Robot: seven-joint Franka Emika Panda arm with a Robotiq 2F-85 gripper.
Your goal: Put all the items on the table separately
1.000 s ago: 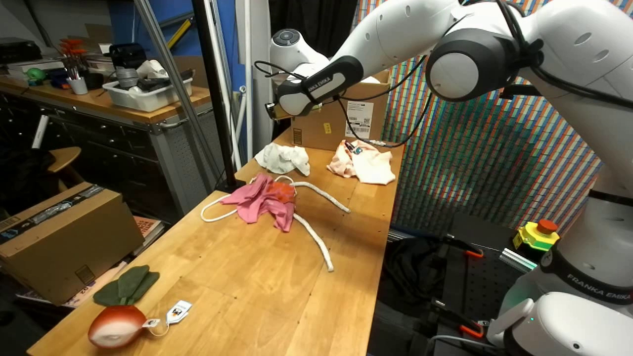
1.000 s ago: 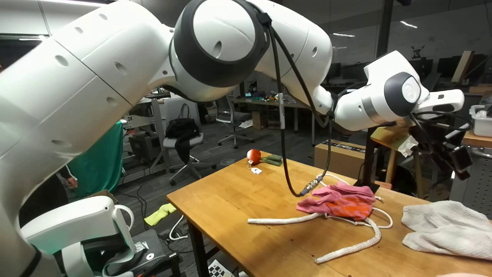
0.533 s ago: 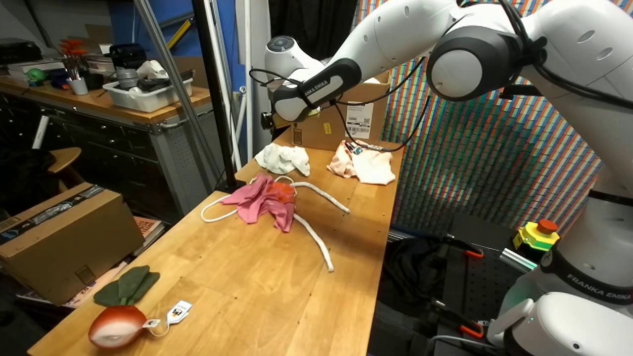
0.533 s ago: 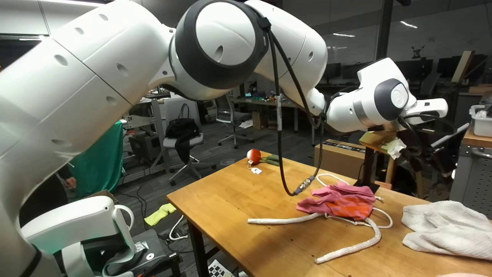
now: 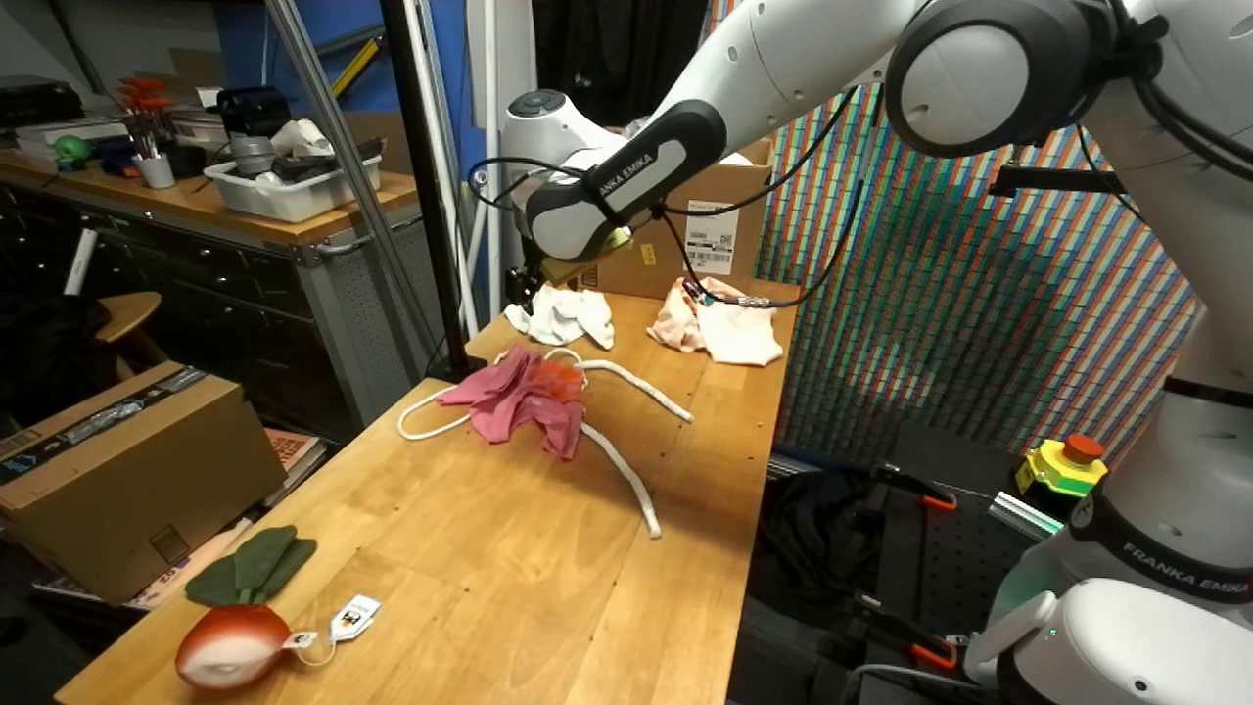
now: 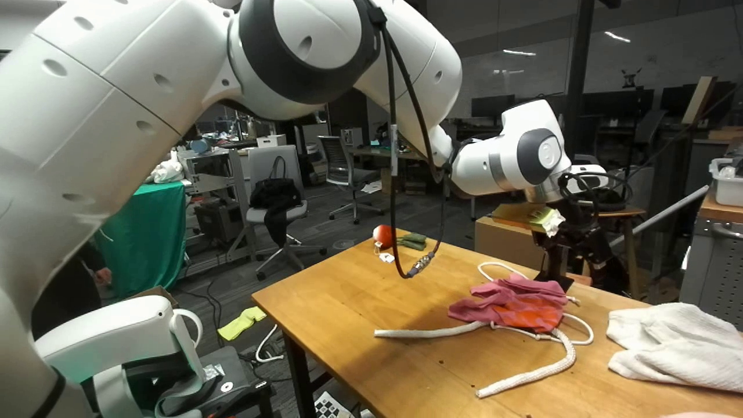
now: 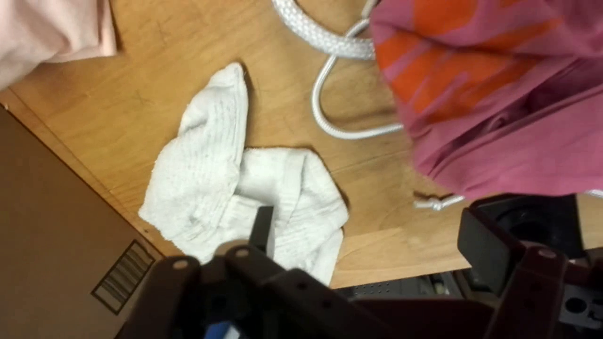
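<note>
A white cloth [image 5: 563, 315] lies crumpled near the far end of the table; it also shows in the wrist view [image 7: 202, 165]. A pink and orange cloth [image 5: 529, 397] with thin white cords lies bunched on a thick white rope [image 6: 537, 374]. A peach cloth [image 5: 739, 331] lies near the cardboard box. A plush red vegetable [image 5: 232, 646] with green leaves and a tag lies at the near end. My gripper [image 7: 370, 233] is open and empty, above the table's edge. One finger overlaps the white cloth in the wrist view; the other is near the pink cloth.
A cardboard box [image 5: 675, 230] stands at the table's far end. A black pole [image 5: 431, 186] rises at the table's side, close to the pink cloth and gripper. Another cardboard box [image 5: 137, 480] sits beside the table. A workbench with a white bin [image 5: 289, 191] stands behind.
The arm has reached lower, and my gripper has come down and back toward the table's edge near the white cloth and the pole. The items on the table have not moved.
</note>
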